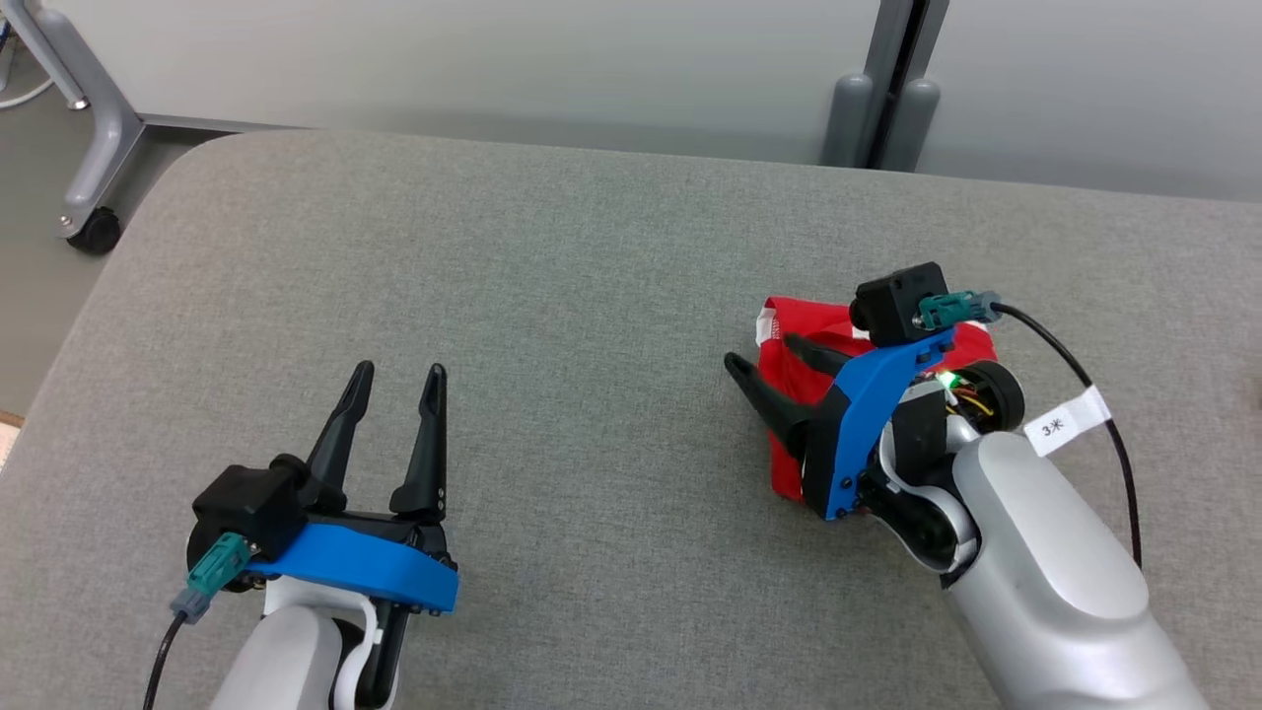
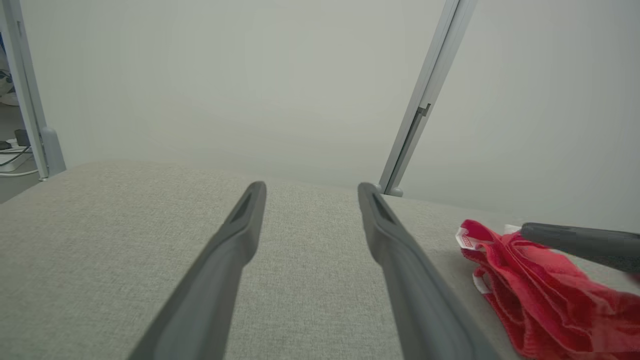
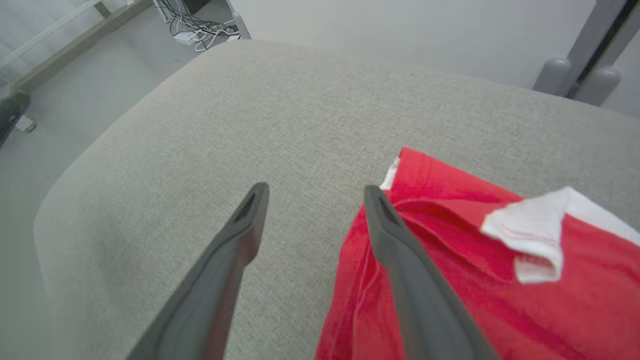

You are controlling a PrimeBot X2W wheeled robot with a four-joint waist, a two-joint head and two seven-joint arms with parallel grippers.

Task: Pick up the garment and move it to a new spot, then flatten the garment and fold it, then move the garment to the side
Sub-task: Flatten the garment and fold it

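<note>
Grey fabric-topped table (image 1: 592,296), one garment (image 1: 818,325) on it.
From here I see the top's rounded far-left corner; the red garment, white at its edges, lies bunched directly on the right part of the cloth surface.

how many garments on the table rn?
1. A red garment with white trim lies bunched on the right side of the grey table, below the open right hand. The arm covers part of it, so anything underneath would be hidden.
</note>
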